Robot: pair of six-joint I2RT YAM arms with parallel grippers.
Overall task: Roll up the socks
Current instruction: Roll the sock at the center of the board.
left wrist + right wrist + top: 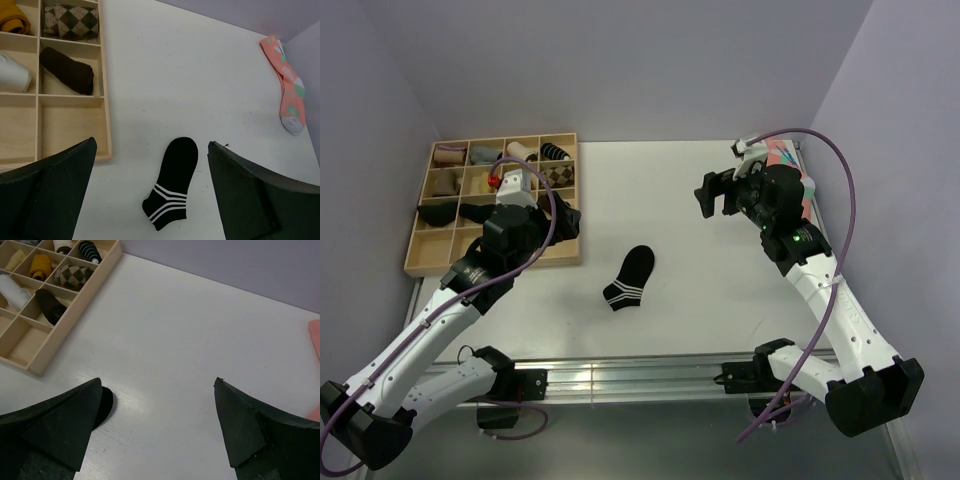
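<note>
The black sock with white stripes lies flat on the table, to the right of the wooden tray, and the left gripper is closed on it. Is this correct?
Not fully. The left gripper is open and holds nothing: the left wrist view shows it spread wide, the black sock lying free on the table. It does lie flat, right of the wooden tray.

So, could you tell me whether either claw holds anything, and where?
Nothing is held: the left claw and right claw are both open; the black ankle sock lies free.
</note>
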